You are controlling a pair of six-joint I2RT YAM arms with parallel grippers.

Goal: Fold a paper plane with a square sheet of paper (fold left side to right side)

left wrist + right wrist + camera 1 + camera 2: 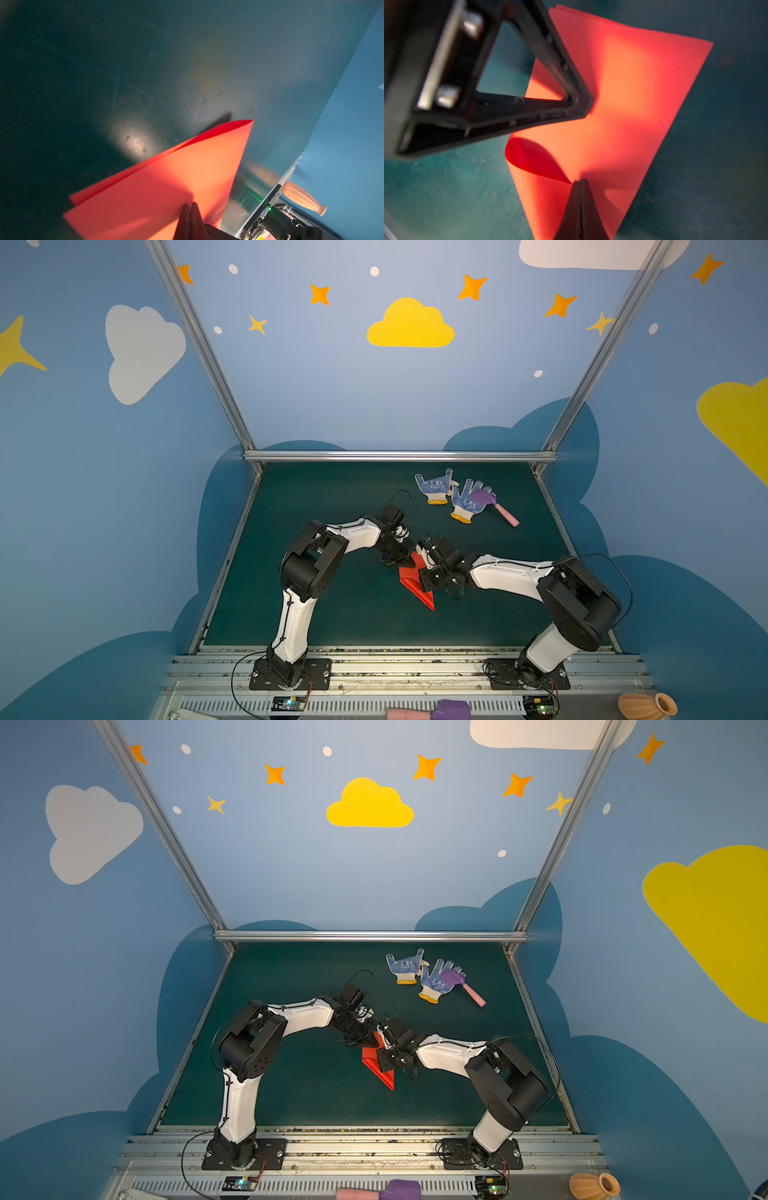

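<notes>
Nearest the arm bases, on the front rail behind both grippers, lie a purple-and-pink toy shovel (432, 711) and, off to the right gripper's side, an orange ribbed vase (646, 704) on its side.

Further in, over the green mat (332, 614), the two grippers meet tip to tip at the red paper (409, 578). The left gripper (190, 205) has its jaws pressed together on top of the paper, with the doubled layers fanning out ahead of its tips. The right gripper (580, 181) is clamped tight on the paper, at a spot where the sheet curls over into a small loop just beside its tips. In the right wrist view the left gripper's black finger presses the paper just ahead of the right gripper. In both top views the paper shows as a red wedge between and below the two grippers, its point aimed back toward the bases; that point seems to touch the mat, though the view is too small to be sure.

Well beyond the grippers, on the right gripper's side, lie two blue-dotted white gloves (434, 487), and a second toy shovel (494, 506) rests partly on the nearer glove.
</notes>
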